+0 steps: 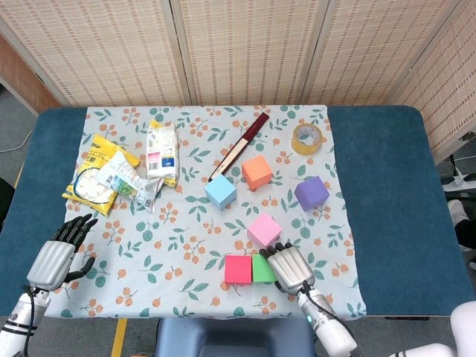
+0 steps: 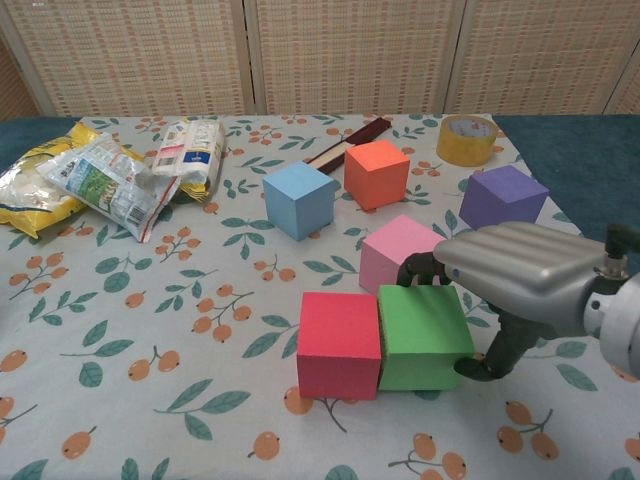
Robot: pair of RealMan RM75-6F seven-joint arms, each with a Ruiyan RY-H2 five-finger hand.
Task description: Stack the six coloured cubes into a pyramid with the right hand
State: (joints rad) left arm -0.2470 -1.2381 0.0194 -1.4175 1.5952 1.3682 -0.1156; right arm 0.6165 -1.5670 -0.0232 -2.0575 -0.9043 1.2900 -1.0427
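Observation:
The green cube [image 2: 424,338] [image 1: 262,268] stands flush against the right side of the red cube [image 2: 338,345] [image 1: 238,270] near the table's front edge. My right hand [image 2: 515,275] [image 1: 288,268] grips the green cube, fingers over its far top edge and thumb at its right side. The pink cube [image 2: 400,256] [image 1: 264,230] sits just behind them. Further back are the light blue cube [image 2: 299,199] [image 1: 220,191], the orange cube [image 2: 377,173] [image 1: 256,172] and the purple cube [image 2: 503,203] [image 1: 311,193]. My left hand [image 1: 56,255] hovers open at the front left.
Snack packets [image 2: 95,178] [image 1: 126,171] lie at the back left on the floral cloth [image 2: 180,330]. A dark red folded fan [image 1: 239,145] and a yellow tape roll [image 2: 467,139] [image 1: 307,138] lie at the back.

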